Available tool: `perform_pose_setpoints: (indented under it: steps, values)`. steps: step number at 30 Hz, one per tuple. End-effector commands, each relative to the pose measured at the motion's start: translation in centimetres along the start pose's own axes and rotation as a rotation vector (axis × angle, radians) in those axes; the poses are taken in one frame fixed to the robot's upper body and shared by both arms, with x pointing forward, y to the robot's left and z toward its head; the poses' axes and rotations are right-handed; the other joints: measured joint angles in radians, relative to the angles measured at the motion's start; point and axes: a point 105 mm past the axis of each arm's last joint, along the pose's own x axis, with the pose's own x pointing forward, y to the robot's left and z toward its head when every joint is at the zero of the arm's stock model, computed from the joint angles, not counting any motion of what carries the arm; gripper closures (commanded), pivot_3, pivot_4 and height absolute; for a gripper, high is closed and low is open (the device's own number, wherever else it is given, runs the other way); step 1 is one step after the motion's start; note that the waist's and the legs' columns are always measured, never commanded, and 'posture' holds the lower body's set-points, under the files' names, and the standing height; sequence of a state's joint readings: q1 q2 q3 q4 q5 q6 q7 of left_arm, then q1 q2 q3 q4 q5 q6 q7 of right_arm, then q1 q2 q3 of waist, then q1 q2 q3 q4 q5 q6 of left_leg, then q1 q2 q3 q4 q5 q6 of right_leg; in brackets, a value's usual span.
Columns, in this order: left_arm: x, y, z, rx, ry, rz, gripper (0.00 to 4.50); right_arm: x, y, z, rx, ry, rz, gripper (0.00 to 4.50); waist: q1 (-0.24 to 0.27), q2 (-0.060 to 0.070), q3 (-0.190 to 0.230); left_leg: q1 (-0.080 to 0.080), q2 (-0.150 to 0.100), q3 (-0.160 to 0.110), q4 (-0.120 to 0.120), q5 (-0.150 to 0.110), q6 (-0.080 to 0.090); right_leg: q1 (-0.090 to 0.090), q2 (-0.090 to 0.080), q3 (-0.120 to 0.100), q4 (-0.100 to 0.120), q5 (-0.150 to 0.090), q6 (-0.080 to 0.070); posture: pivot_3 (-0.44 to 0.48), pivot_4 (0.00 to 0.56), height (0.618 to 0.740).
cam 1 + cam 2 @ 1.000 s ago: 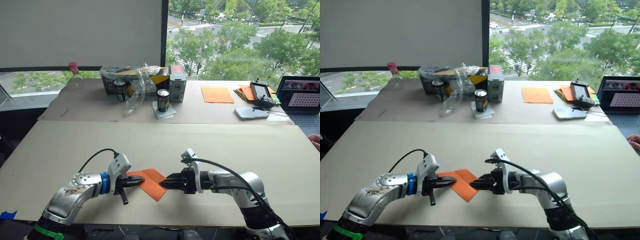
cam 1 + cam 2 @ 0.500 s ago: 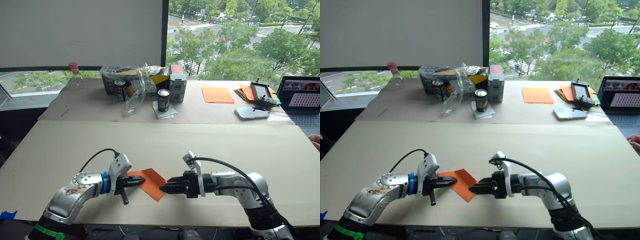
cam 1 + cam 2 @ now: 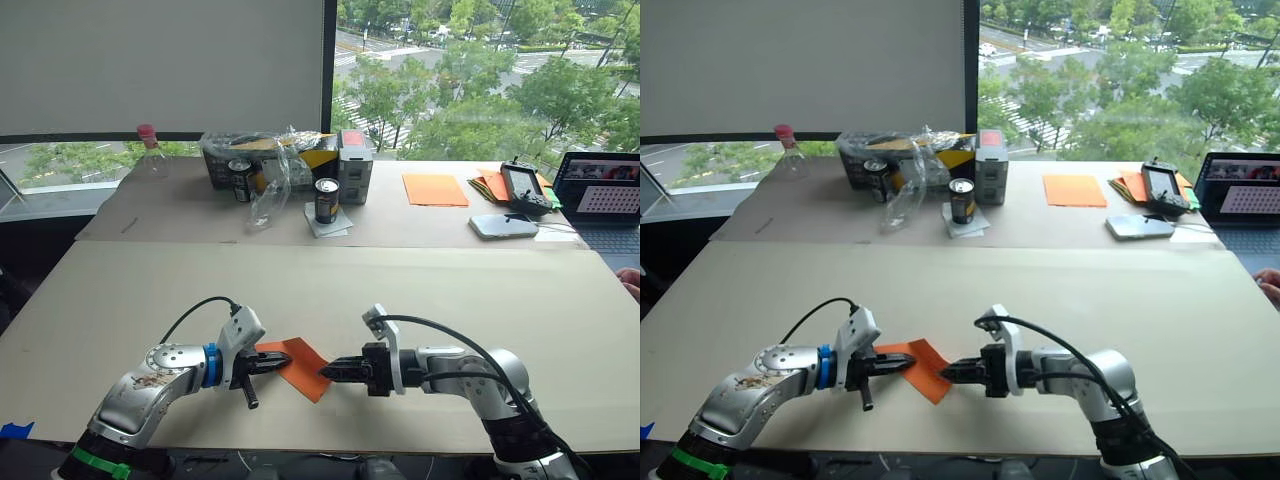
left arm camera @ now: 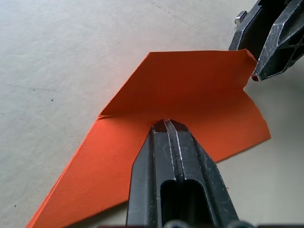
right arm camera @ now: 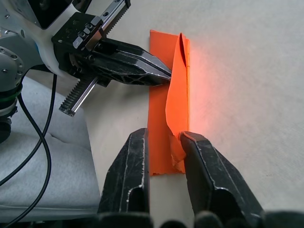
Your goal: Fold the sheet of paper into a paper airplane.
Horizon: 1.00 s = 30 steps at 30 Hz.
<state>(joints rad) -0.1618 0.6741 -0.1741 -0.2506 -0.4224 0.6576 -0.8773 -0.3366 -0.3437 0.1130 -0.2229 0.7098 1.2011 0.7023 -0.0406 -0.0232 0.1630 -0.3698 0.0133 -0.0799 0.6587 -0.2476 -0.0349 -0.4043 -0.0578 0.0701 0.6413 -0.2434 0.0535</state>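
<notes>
Fingers (image 4: 164, 142) on the left gripper (image 3: 268, 364) were pressed together, tips planted on the sheet of paper (image 3: 300, 365), pinning it to the worktop (image 3: 330, 285). Right gripper (image 3: 328, 370) had its fingers (image 5: 199, 166) parted a bit, straddling the opposite edge of the sheet, where a folded flap stood up off the flat layer. So the sheet sat between the two grippers, near the worktop's front edge. Way beyond it was a can (image 3: 326, 200), plus a paler orange sheet (image 3: 435, 189) off by a laptop (image 3: 602, 188).
</notes>
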Motion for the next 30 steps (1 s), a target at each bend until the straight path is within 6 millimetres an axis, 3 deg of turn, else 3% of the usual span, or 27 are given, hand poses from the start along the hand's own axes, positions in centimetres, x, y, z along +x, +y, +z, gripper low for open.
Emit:
perform_pose_setpoints:
  steps: [1, 7, 13, 20, 30]
  values:
    - [0.2, -0.1, -2.1, -0.048, 0.086, -0.004, 4.50, -0.4, -0.3, 0.9, -0.026, -0.043, -0.029, 4.44, -0.001, 0.000, 0.000, 0.000, 0.000, 0.000, 0.000, 0.000, 0.000, 0.000, 0.000, 0.000, 0.000, 0.000, 0.000, 0.000, 0.150, 0.732]
    - [-0.2, 1.0, -0.7, -0.006, 0.013, 0.036, 4.50, -1.0, -1.1, 1.5, -0.084, -0.021, -0.074, 4.44, 0.000, 0.000, 0.000, 0.000, 0.000, 0.000, 0.000, 0.000, 0.000, 0.000, 0.000, 0.000, 0.000, -0.001, 0.000, 0.000, 0.150, 0.732]
    - [-0.2, 0.4, 0.7, 0.018, -0.055, -0.017, 4.50, -1.7, -2.4, 3.4, -0.213, 0.062, -0.097, 4.44, -0.001, 0.000, 0.002, -0.003, 0.000, 0.000, 0.000, 0.000, 0.000, -0.002, 0.000, 0.000, -0.001, -0.001, 0.000, 0.000, 0.150, 0.732]
    - [-0.1, -0.3, 0.9, 0.032, -0.067, -0.069, 4.50, -0.6, -3.2, 6.4, -0.380, 0.202, -0.024, 4.44, -0.007, 0.000, 0.003, -0.016, 0.000, 0.001, 0.001, 0.000, 0.000, -0.018, 0.000, 0.001, 0.002, 0.005, -0.009, 0.000, 0.150, 0.732]
    - [0.5, -1.4, -0.5, -0.001, -0.025, -0.109, 4.50, 1.2, -3.3, 6.7, -0.475, 0.296, 0.045, 4.44, -0.008, 0.000, 0.003, -0.016, 0.000, 0.000, 0.000, 0.000, 0.000, -0.018, -0.001, 0.000, 0.003, 0.006, -0.009, 0.000, 0.150, 0.732]
